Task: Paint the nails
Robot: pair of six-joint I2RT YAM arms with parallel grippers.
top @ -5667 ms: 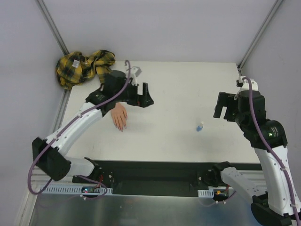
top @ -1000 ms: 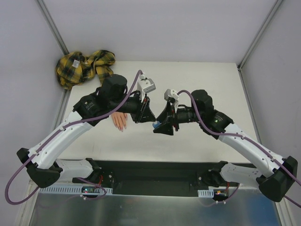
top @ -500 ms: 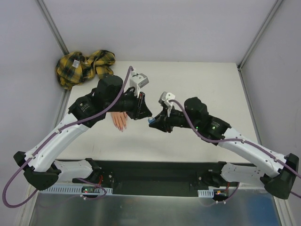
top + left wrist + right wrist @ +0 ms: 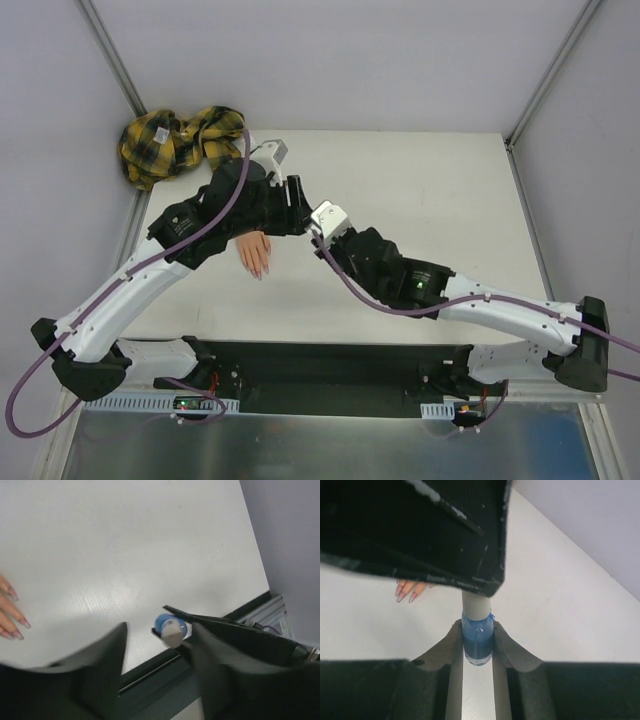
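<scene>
The mannequin hand (image 4: 255, 252) lies palm down on the white table, fingers toward me. Its glossy pink nails (image 4: 402, 592) show small in the right wrist view, and the nails (image 4: 20, 625) also show at the left edge of the left wrist view. My right gripper (image 4: 477, 629) is shut on a small blue bottle (image 4: 478, 637) with a white cap (image 4: 476, 605), held off the table. In the left wrist view my left gripper (image 4: 159, 630) stands open, its fingers on either side of the cap (image 4: 172, 632). From above, the left gripper (image 4: 295, 202) meets the right gripper (image 4: 322, 238) just right of the hand; the bottle is hidden there.
A crumpled yellow-black plaid cloth (image 4: 180, 140) lies at the table's back left corner. The left gripper's black body (image 4: 420, 530) fills the top of the right wrist view. The table's dark front edge (image 4: 150, 672) lies well in front of the bottle.
The right gripper closed on the blue bottle and carried it left and back toward the hand. The left gripper rose a little and has now opened around the cap.
</scene>
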